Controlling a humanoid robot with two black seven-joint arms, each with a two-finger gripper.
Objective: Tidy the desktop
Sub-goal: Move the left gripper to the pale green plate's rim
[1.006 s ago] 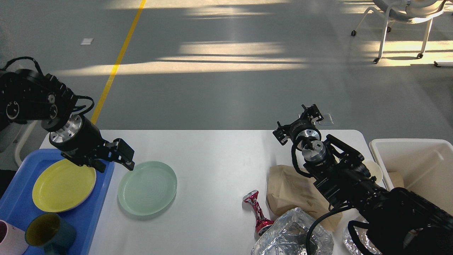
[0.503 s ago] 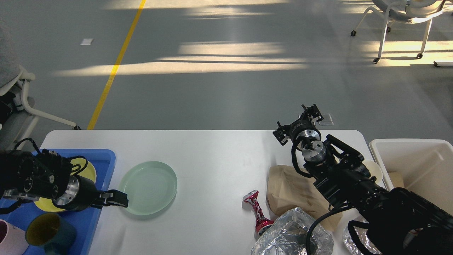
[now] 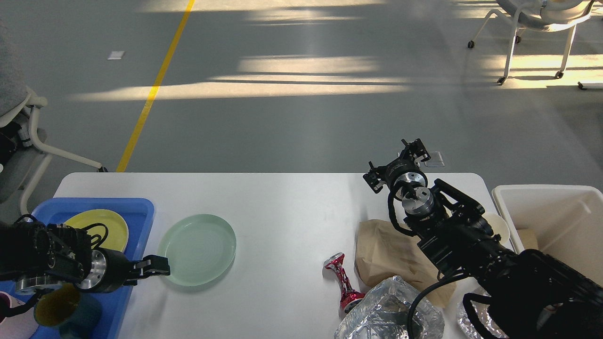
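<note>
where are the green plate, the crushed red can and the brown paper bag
green plate (image 3: 197, 249), head view, centre of the plate's inner face
crushed red can (image 3: 341, 281), head view, pinched middle of the can
brown paper bag (image 3: 384, 252), head view, bare upper left of the bag

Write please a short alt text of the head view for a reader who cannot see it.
The left gripper reaches low to the near-left rim of a pale green plate on the white desktop. A blue tray at the left holds a yellow plate. The right gripper is raised above a brown paper bag, a crushed red can and foil.
</note>
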